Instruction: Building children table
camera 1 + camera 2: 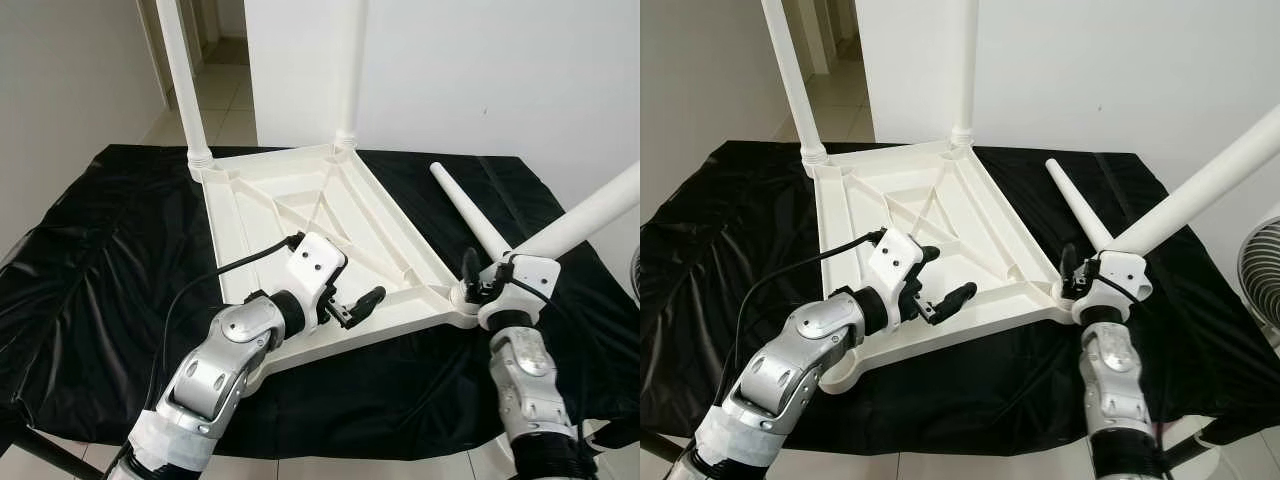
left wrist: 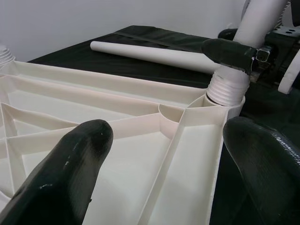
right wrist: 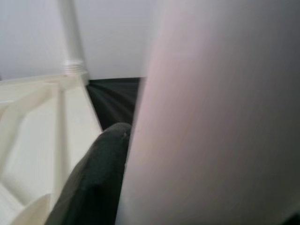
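Tabletop (image 1: 330,215), cream-white moulded plastic, lies upside down on a black cloth (image 1: 110,270) that covers the work surface. Its underside faces up: a rectangular tray shape with a raised rim, crossed by thin diagonal ribs that meet near the middle, and a round socket at each corner. The plastic looks smooth and matt; the cloth is glossy and creased. The top's long axis runs from beside the grippers away toward the far wall, skewed a little to the robot's left.

Two legs (image 1: 185,80) already stand upright in the far corner sockets, plain round tapering tubes with ribbed collars at the base. A loose leg (image 1: 470,212) lies flat on the cloth just beyond the right gripper, its rounded tip pointing away and left.

Right gripper (image 1: 478,280) is closed around a fourth leg (image 1: 590,215) close to its ribbed base, which sits at the near right corner socket. That leg slants steeply, leaning up and out to the robot's right rather than standing straight.

Left gripper (image 1: 358,306) hovers over the near edge of the top, fingers (image 2: 70,173) spread wide with nothing between them, aimed across the ribbed underside toward the right gripper's corner.
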